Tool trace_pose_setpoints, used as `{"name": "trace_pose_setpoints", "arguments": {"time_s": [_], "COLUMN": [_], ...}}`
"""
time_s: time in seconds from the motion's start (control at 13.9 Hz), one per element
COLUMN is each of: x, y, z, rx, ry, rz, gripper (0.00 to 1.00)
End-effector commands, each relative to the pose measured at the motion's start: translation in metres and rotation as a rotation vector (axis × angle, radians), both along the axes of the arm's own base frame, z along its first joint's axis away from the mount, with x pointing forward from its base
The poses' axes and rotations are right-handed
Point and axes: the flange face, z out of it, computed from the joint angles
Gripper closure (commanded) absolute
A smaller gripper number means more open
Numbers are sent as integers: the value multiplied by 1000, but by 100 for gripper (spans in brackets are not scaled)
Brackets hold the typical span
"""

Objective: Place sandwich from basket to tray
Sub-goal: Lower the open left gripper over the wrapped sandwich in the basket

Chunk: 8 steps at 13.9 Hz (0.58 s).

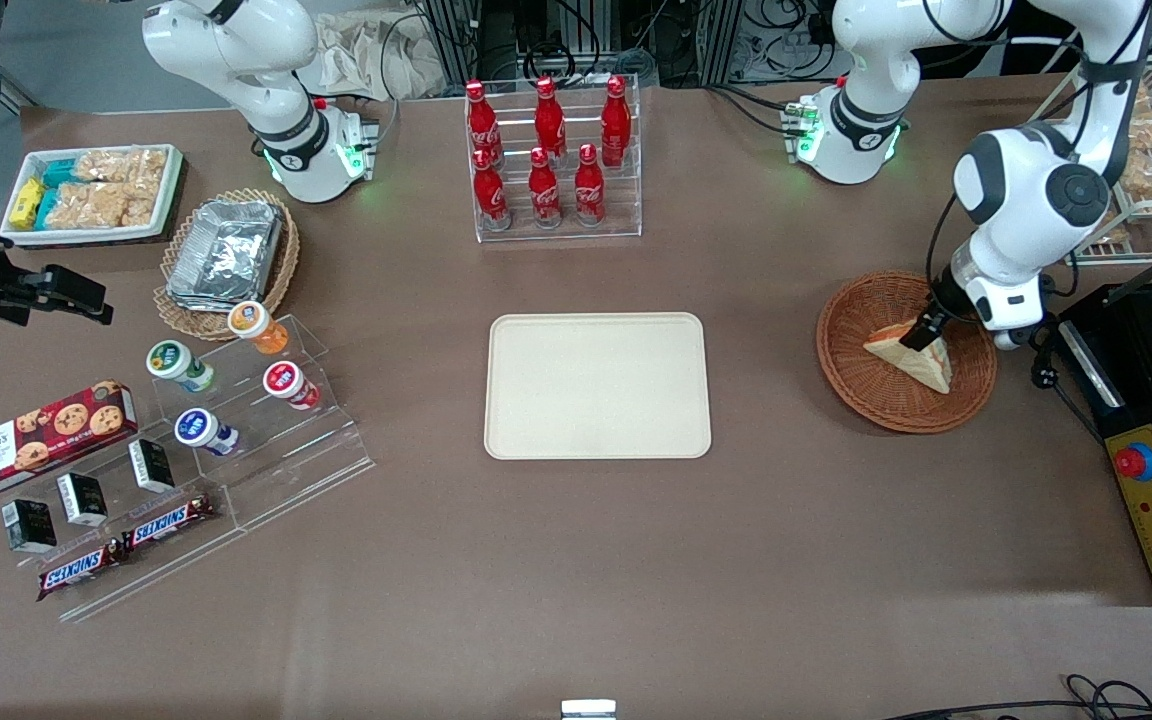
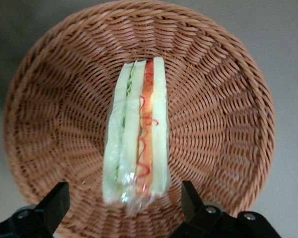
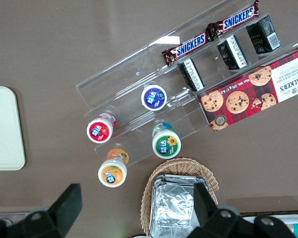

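The sandwich (image 1: 921,358) is a pale bread wedge in clear wrap, standing on edge in the reddish-brown wicker basket (image 1: 848,372) toward the working arm's end of the table. Its red-orange and green filling shows along the cut edge (image 2: 139,129). My gripper (image 1: 922,330) hangs low over the basket (image 2: 223,114), open. One black finger (image 2: 54,203) stands on each side of the sandwich's end, and neither touches it. The cream tray (image 1: 536,420) lies flat and bare at the table's middle, a hand's width from the basket. Its corner also shows in the right wrist view (image 3: 2,129).
A clear rack of red cola bottles (image 1: 551,160) stands farther from the front camera than the tray. A black control box with a red button (image 1: 1151,500) sits beside the basket at the working arm's end. Acrylic snack stands (image 1: 236,420) and a foil-tray basket (image 1: 226,255) lie toward the parked arm's end.
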Motion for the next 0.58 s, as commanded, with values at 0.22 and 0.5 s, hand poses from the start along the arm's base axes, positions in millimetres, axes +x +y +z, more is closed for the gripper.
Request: {"name": "trace_pose_setpoints", "arguments": {"time_s": [0.22,0.5], "x": [0,3], "y": [-1,-1], "z": [-43,-49], "rx": [-4,-4], "ry": [41,23], "rz": [89,91], "gripper": [0,1]}}
